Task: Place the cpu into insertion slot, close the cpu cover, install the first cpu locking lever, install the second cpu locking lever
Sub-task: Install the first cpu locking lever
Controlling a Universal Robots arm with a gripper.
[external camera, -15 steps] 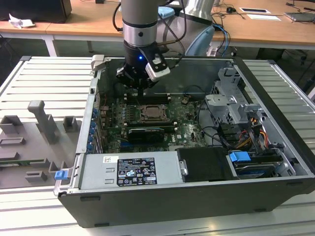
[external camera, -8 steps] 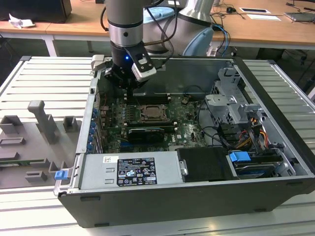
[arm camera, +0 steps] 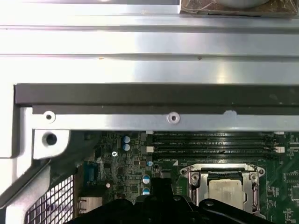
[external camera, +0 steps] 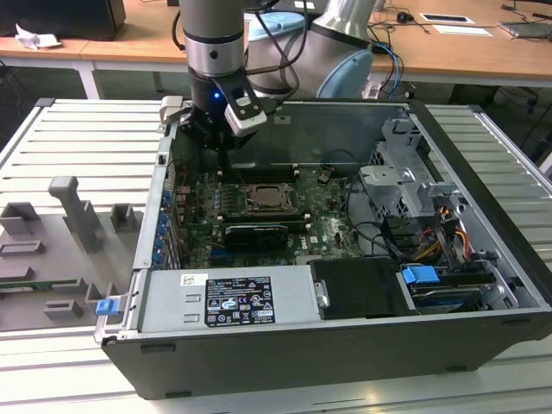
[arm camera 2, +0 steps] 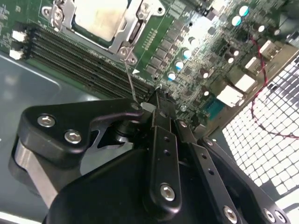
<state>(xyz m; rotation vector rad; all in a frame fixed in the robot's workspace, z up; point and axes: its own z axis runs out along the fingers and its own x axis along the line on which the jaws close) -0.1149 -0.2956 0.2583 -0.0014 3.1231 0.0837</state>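
Exterior view: the open computer case (external camera: 345, 366) lies on the bench, and the arm reaches down into it near its far wall, over the green board (external camera: 323, 216). The gripper (external camera: 222, 159) hangs near the insertion slot (external camera: 266, 201), which sits about mid-board, on the side toward that far wall. In the second wrist view the gripper (arm camera 2: 156, 98) has its claw drawn narrow, tips close together. A thin locking lever (arm camera 2: 130, 77) runs from the slot's corner to just beside those tips, though I cannot tell whether it is pinched. The cpu cover (arm camera 2: 134, 29) lies flat around the cpu (arm camera 2: 100, 16), whose silver top shows seated in the slot, beside the long memory slots (arm camera 2: 84, 65). So the work looks to be at a lever. Doing it well means holding the thin rod near its free end, following its hinge arc rather than pushing straight, and keeping clear of the memory slots.
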